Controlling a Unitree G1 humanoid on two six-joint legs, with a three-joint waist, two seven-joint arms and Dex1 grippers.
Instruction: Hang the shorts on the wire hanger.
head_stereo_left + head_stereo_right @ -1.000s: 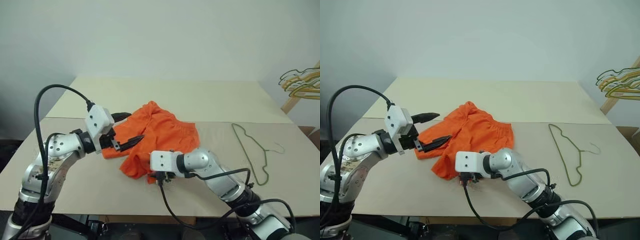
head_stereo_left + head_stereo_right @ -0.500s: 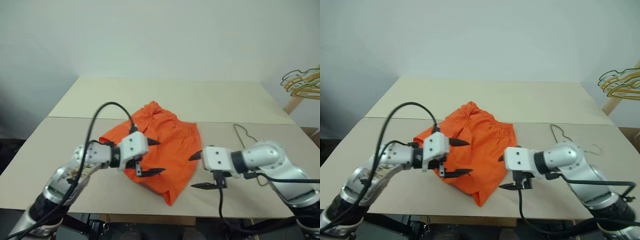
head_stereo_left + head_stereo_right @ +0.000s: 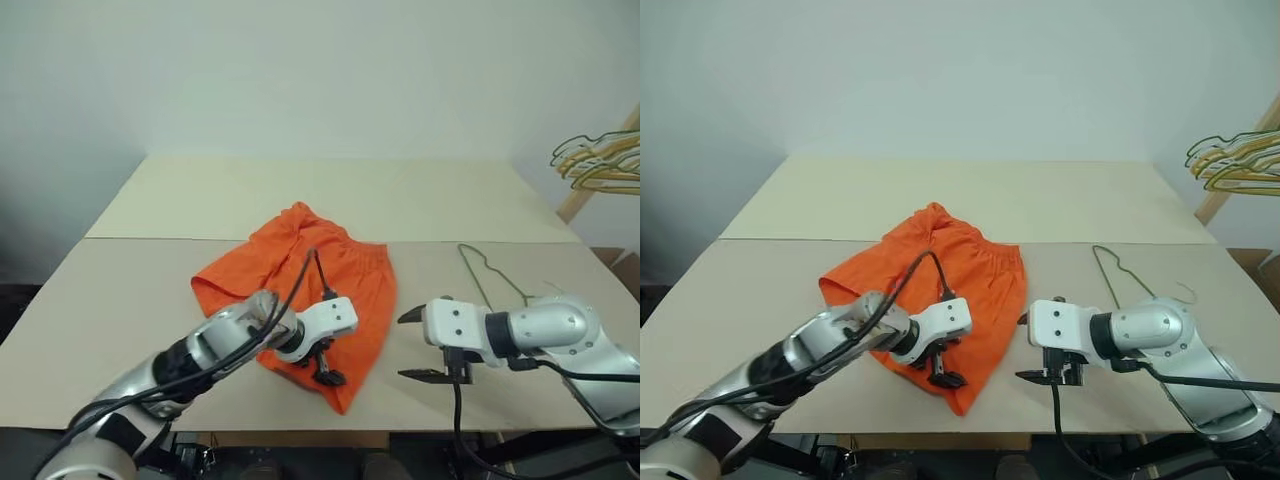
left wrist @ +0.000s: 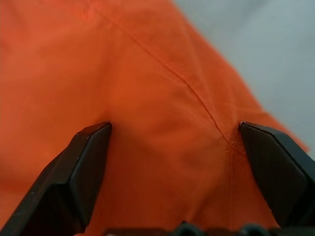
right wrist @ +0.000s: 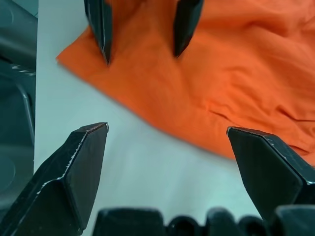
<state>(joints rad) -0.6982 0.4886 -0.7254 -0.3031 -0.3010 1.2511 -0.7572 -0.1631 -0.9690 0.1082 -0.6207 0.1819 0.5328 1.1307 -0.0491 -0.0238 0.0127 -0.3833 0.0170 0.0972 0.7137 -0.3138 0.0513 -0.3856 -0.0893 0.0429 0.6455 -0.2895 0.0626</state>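
One shorts [image 3: 310, 275], one wire hanger [image 3: 495, 282], one hanger bunch [image 3: 598, 162].

Bright orange fabric shorts [image 4: 147, 98] spread close beneath the left gripper [image 4: 174, 147] — cloth across most of the frame. Two black fingers [image 4: 81, 172] set wide apart, one at each lower corner, tips just above the fabric; contact not clear. A stitched seam running diagonally across the cloth between them, ending near the far fingertip. Pale grey-beige table surface [image 4: 275, 54] beyond the fabric's slanting edge — bare.
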